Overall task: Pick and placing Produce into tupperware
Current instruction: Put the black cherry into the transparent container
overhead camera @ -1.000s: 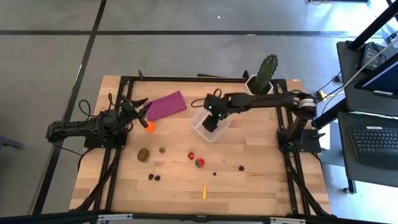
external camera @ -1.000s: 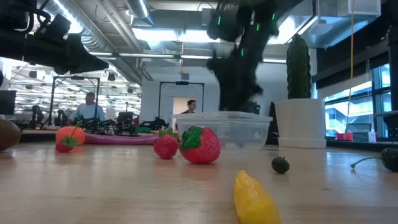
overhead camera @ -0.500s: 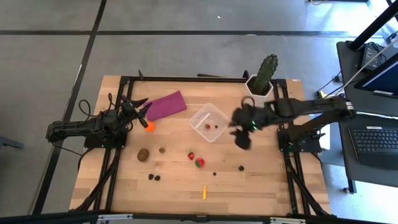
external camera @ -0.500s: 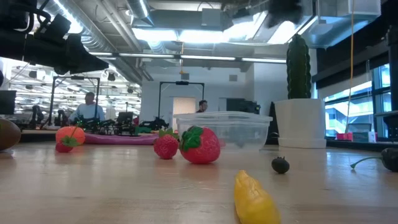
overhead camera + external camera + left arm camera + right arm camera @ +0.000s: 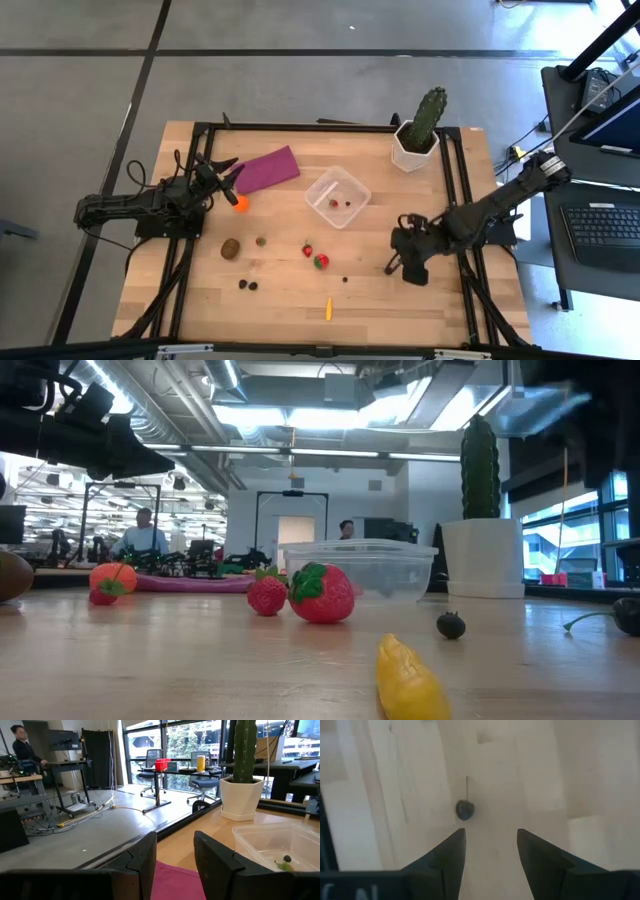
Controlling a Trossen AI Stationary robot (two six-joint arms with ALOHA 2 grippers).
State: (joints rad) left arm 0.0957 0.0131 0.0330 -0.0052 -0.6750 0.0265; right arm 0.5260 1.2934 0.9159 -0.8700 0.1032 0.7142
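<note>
The clear tupperware stands at the table's middle far part with a small strawberry and a dark piece inside. My right gripper is open and hovers beside a dark stemmed berry. That berry lies on the wood just ahead of the open fingers. Three strawberries, a kiwi-like oval, dark berries and a yellow piece lie on the table. My left gripper is open and empty at the far left, near the orange ball.
A cactus in a white pot stands at the far right. A purple cloth lies flat at the far left, just ahead of my left gripper. Black frame rails run along the table's left, right and far sides. People show in the room behind.
My right gripper has left the tupperware, swung toward the table's right edge, then come toward the near edge and over to the dark stemmed berry. The tupperware stays in place with its pieces inside.
</note>
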